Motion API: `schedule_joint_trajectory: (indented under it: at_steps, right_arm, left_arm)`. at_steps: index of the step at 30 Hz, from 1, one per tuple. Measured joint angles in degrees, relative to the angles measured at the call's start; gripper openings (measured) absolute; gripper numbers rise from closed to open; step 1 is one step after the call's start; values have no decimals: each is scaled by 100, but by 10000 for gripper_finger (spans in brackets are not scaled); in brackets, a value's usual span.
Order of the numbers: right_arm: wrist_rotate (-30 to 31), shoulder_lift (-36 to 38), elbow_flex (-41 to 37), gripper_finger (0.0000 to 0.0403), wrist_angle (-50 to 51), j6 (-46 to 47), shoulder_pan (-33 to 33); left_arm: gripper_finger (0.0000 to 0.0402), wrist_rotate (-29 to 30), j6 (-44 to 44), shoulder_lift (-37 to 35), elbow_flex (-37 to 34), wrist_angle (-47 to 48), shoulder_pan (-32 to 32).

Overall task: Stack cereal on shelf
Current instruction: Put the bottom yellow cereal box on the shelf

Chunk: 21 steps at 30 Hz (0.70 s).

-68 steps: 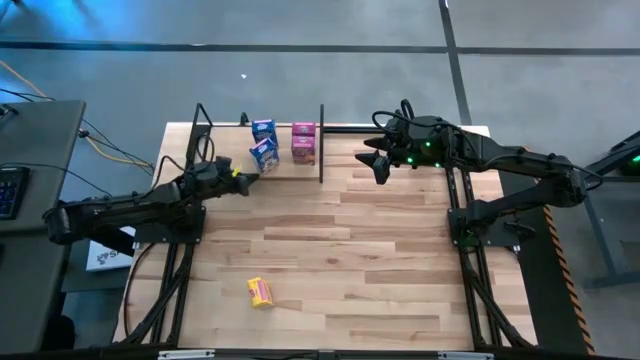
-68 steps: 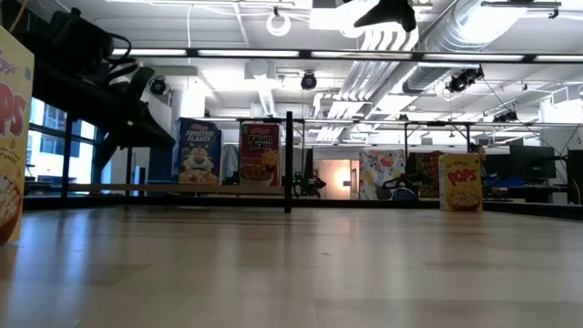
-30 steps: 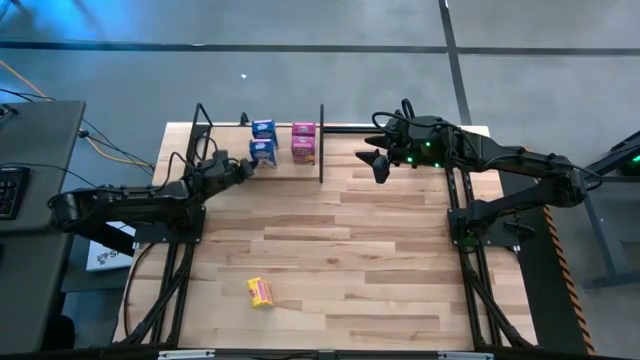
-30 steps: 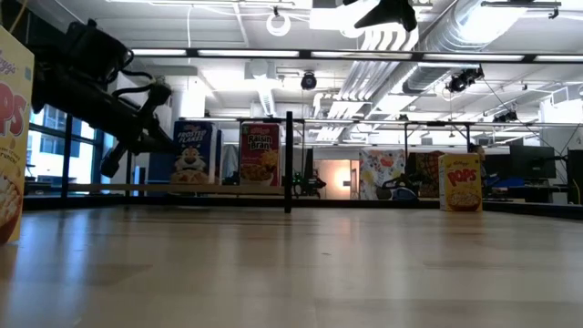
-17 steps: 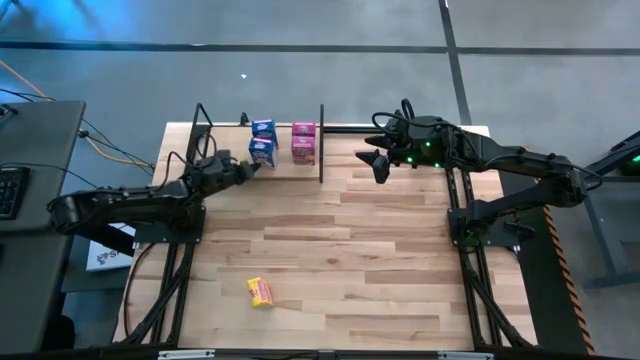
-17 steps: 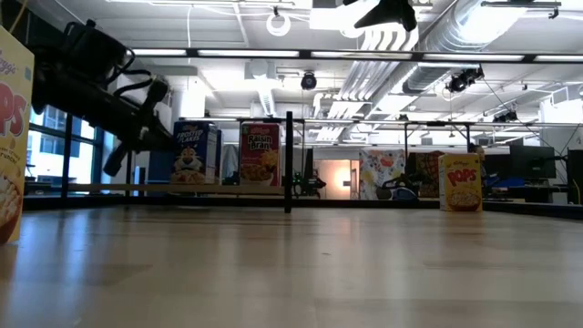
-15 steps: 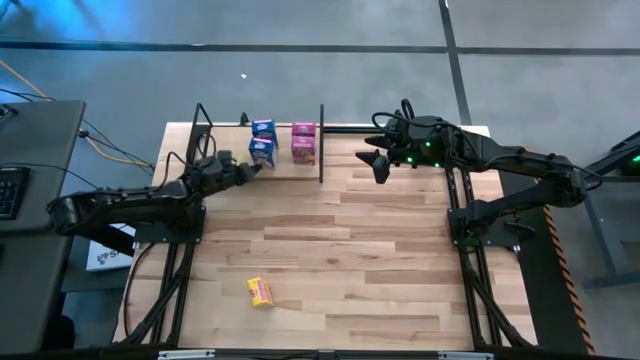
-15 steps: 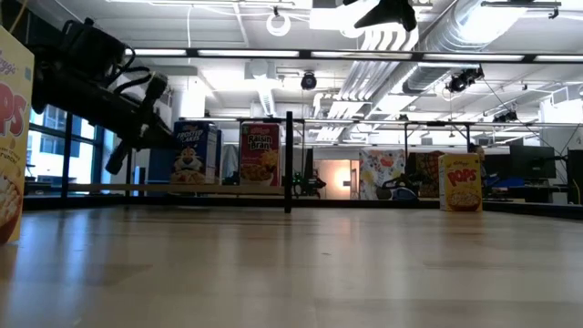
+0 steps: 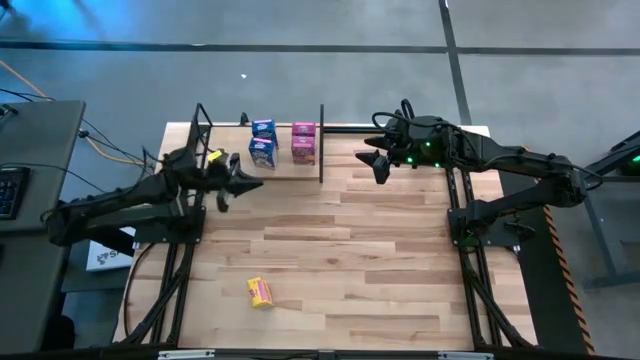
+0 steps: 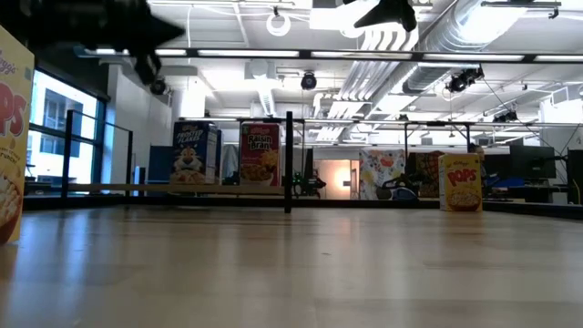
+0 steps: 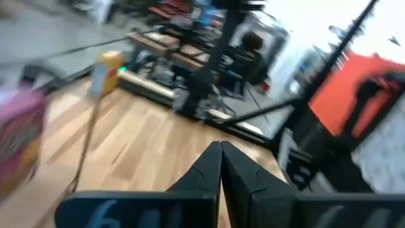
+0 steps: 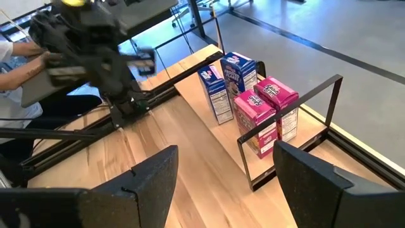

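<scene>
Left gripper pressed shut, its two dark fingers meeting at the tips with nothing between them, poised above the striped tabletop just in front of the shelf. Left arm reaching in from the table's left edge, hanging high in the low view.

Right gripper partly open and empty, raised over the far right part of the table beside the shelf's black end post.

On the pale shelf board at the table's far side: two blue cereal boxes, upright, one behind the other, and just beside them two magenta-pink cereal boxes, likewise upright, one behind the other, near the end post. Both pairs also clear in the right wrist view, blue and pink, framed by thin black rods.

One yellow cereal box standing upright on the near left of the tabletop, well apart from shelf and both grippers. Another yellow box upright toward the right in the low view, on the table.
</scene>
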<state>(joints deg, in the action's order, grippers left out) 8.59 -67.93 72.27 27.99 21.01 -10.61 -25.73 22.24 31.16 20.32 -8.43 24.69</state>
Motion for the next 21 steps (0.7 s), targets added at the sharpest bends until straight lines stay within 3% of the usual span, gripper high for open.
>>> schedule_joint_trajectory:
  at_steps: [6,16,21]
  right_arm:
    - [-1,1,0,250,0,114,2]
    - [-93,1,0,250,2,359,2]
    - [-167,1,0,250,4,312,4]
  left_arm:
    - [25,-16,-1395,288,1363,1546,-702]
    - [201,-270,-2572,1645,3442,3860,-2117]
    - [264,-241,-3189,2555,4478,5036,-3129]
